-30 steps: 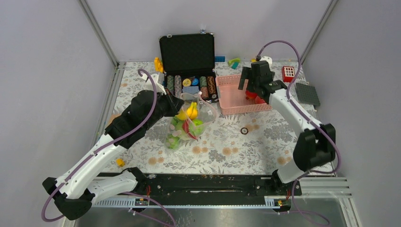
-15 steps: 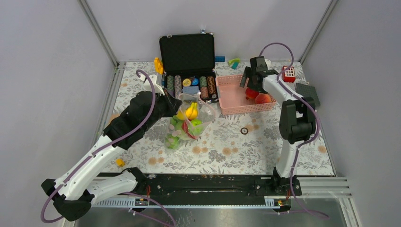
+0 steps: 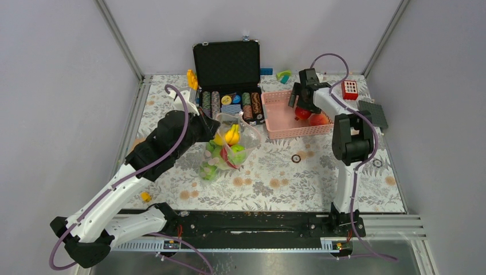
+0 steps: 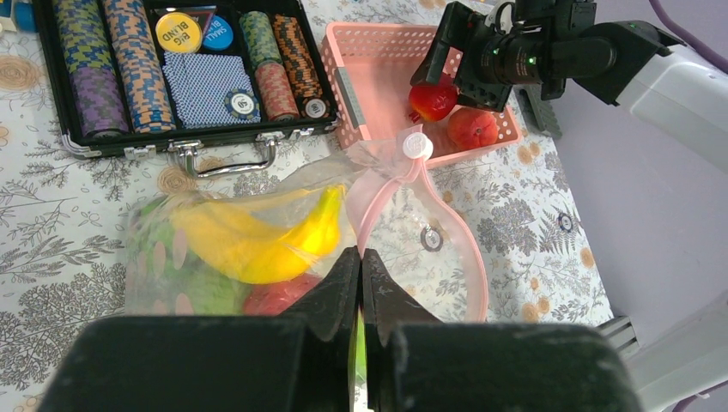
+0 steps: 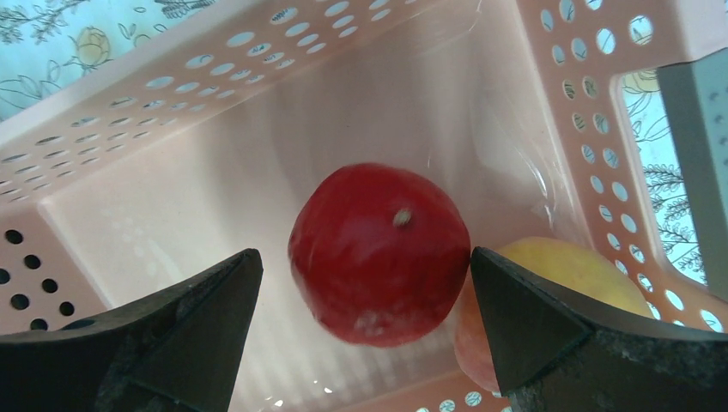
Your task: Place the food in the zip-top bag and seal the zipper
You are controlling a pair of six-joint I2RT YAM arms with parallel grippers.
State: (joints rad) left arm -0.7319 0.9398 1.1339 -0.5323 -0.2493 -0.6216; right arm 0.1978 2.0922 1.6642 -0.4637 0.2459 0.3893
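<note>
We see the zip-top bag (image 3: 226,150) lying on the flowered table (image 3: 286,183) just in front of the poker-chip case (image 3: 226,63). Its long axis runs diagonally from near left to far right, and its open mouth points toward the pink basket (image 3: 275,117). The zipper (image 4: 468,249) gapes in a long loop, with its white slider (image 4: 418,144) at the far end. The left gripper (image 4: 359,257) is pinched tight on the bag's mouth edge, where the pink strip meets its tips. Inside the bag, the bananas (image 4: 257,245) lie along its length with their tips toward the mouth, beside green cabbages (image 4: 159,249) and a red piece (image 4: 275,299). The right gripper (image 5: 365,266) is down in the basket with its jaws spread wide on either side of a red fruit (image 5: 378,253) and holds nothing. An orange fruit (image 5: 558,275) sits just beside the red one.
</note>
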